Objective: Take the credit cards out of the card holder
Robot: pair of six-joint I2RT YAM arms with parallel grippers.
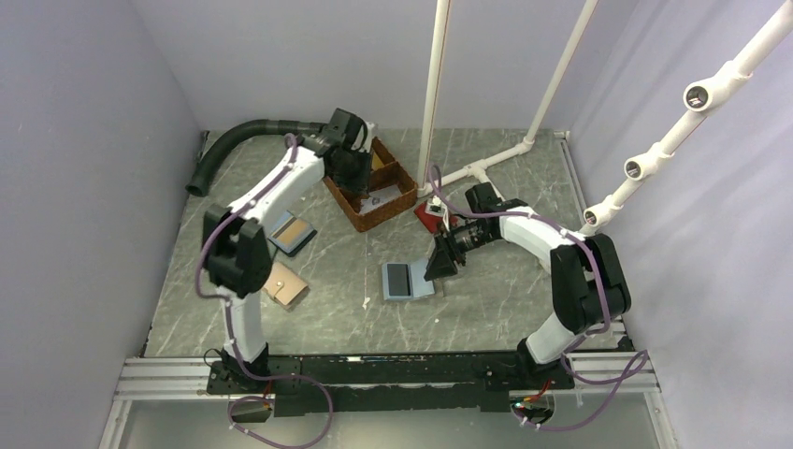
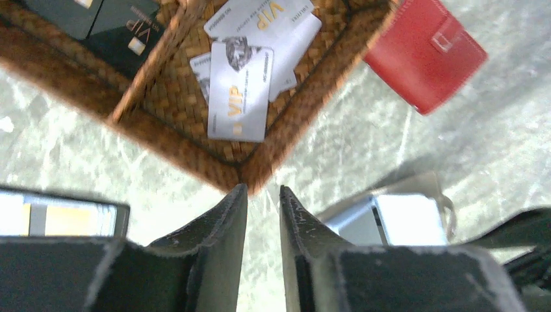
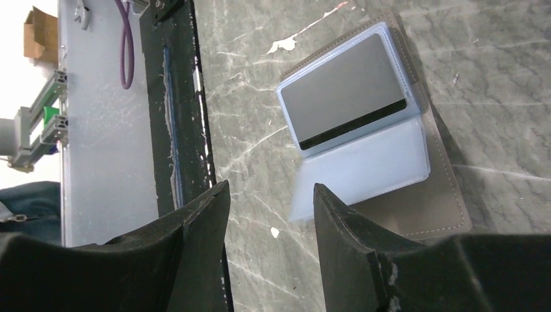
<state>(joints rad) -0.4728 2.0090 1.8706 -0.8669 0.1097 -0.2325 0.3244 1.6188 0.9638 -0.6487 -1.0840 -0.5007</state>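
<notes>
The card holder (image 3: 416,195) lies open on the table, taupe outside and light blue inside; it also shows as the card holder (image 1: 408,280). A grey card with a black stripe (image 3: 347,104) sits in its upper slot. My right gripper (image 3: 269,188) is open just beside the holder's near edge, one fingertip (image 3: 325,195) at the blue flap. My left gripper (image 2: 263,190) hovers above the wicker basket (image 2: 286,123), jaws a narrow gap apart with nothing between them. Several silver credit cards (image 2: 239,91) lie loose in the basket.
A red wallet (image 2: 425,52) lies right of the basket. A blue wallet with a tan panel (image 1: 292,232) and a tan wallet (image 1: 285,285) lie on the left. Dark cards (image 2: 97,19) lie in another of the basket's compartments. A black hose (image 1: 224,150) and white pipes (image 1: 435,94) stand at the back.
</notes>
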